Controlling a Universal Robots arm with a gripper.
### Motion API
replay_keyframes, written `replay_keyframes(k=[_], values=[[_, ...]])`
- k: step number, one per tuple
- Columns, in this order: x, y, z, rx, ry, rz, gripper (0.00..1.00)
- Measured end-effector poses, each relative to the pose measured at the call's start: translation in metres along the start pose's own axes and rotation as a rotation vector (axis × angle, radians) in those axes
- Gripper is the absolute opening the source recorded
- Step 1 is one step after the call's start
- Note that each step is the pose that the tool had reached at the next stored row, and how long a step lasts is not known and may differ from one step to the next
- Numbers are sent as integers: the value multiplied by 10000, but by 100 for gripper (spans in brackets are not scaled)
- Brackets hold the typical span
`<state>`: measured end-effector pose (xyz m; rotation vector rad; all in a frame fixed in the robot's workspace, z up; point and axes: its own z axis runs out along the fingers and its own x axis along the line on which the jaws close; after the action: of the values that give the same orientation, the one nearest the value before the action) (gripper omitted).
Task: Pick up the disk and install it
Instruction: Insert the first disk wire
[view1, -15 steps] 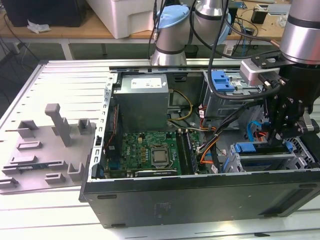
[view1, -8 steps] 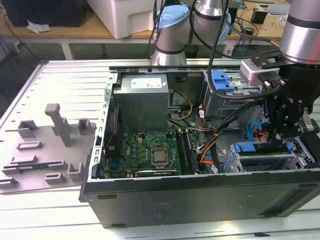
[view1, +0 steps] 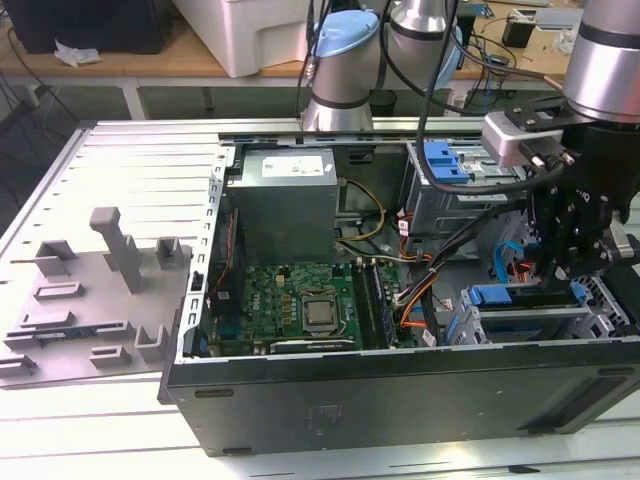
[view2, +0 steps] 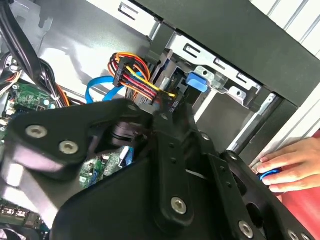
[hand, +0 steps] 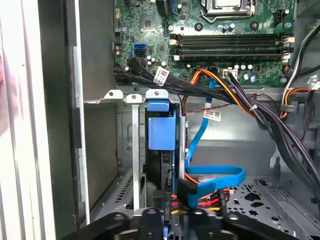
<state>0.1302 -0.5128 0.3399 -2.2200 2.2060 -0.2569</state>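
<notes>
One snag waiting for you: the disk (hand: 161, 131) sits edge-on in the drive bay right ahead of the tool (hand: 167, 220), I can't tell whether the tool grips it, and those cables (hand: 210, 185) beside it could catch or unplug.

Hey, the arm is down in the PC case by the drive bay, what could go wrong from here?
1. Cables: orange, red and yellow power wires and a blue data cable lie right beside the blue disk carrier in the bay; they might get pinched or pulled loose.
2. A hand rests close to the case beside the tool's black linkage; any arm motion could strike it.
3. The bay's metal rails sit tight around the disk, so a slight tilt may jam it.
</notes>
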Motion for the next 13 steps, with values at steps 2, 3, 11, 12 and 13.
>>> replay_keyframes(k=[2,3,11,12,13], values=[[4,-4,-34,0,3,-1,42],[6,-6,-47,0,1,-1,54],[14,-15,-127,0,3,-1,66],[15,-16,-135,0,3,-1,66],[17,-19,-155,0,2,-1,66]])
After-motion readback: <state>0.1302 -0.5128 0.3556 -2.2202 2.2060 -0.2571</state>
